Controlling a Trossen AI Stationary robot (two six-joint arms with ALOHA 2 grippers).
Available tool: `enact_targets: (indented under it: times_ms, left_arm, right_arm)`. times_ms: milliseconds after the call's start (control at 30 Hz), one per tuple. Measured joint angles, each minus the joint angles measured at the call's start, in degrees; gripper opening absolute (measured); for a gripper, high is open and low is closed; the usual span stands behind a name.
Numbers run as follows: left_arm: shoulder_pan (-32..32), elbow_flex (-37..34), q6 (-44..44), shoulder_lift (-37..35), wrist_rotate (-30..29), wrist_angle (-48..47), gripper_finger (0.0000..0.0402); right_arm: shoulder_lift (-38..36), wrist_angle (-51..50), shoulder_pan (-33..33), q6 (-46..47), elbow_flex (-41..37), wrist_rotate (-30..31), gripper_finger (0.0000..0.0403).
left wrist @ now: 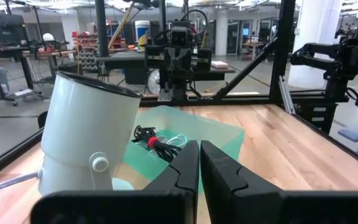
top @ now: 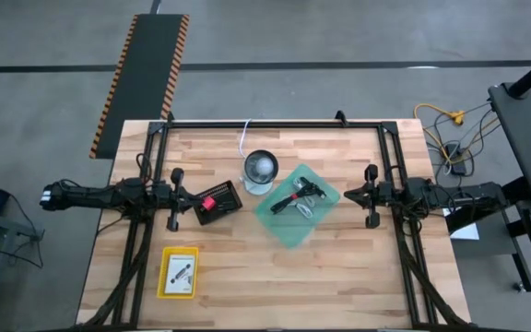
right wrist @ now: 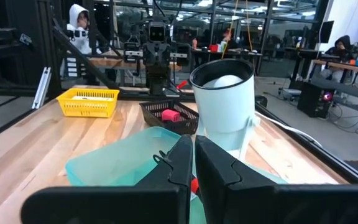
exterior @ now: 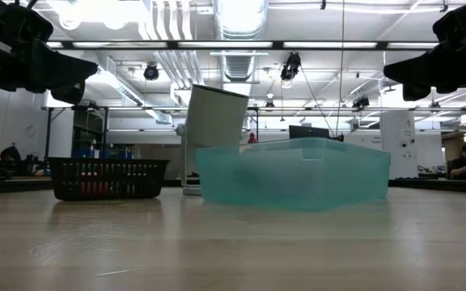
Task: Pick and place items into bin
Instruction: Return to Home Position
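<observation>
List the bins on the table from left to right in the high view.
yellow bin → black mesh bin → teal bin

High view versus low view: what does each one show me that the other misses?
Only the high view shows the yellow bin with a white packet in it, and the tangle of cables lying inside the teal bin. Only the low view shows the room behind the table and the white cup leaning to one side. Both show the teal bin, the black basket, the white cup, and the two arms at the table's sides, with the left gripper and right gripper holding nothing.
</observation>
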Motion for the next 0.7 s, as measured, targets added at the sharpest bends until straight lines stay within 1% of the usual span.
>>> enact_targets:
  times_ms: [700]
  left_arm:
    - [0.0, 0.0, 0.02, 0.25, 0.06, 0.02, 0.0]
  right_arm:
    - [0.04, 0.02, 0.02, -0.17, 0.0, 0.0, 0.0009]
